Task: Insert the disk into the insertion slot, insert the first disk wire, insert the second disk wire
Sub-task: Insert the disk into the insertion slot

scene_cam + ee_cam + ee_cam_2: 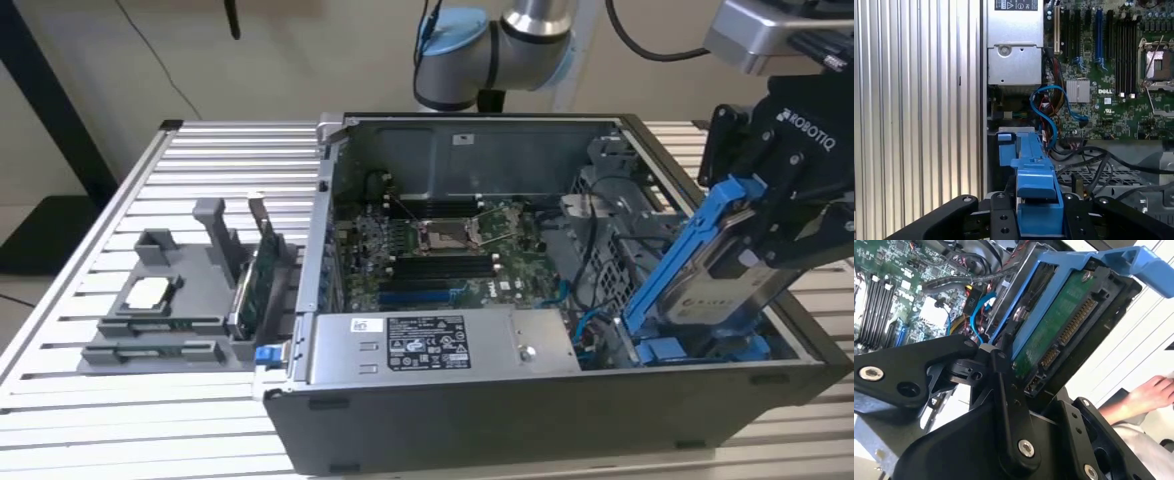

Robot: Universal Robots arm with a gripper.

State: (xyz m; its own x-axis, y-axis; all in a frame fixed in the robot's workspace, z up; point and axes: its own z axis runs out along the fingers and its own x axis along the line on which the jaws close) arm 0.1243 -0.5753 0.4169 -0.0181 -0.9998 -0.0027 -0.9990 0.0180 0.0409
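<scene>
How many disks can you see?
1. The disk is gripped by the pincer, tilted over the slot at the exterior view's right. More could be hidden inside the case.

From my end I count one arm (494,45) with one tool (1039,220), one disk (727,285) and one slot (674,352). There is one case (534,420), and in it I make out one power supply (427,345), one board (387,250) and one processor socket (441,235). One grey fixture (167,300) with one card (263,270) stands on the one worktop (120,430). One hand (1154,392) shows in the second wrist view.
</scene>
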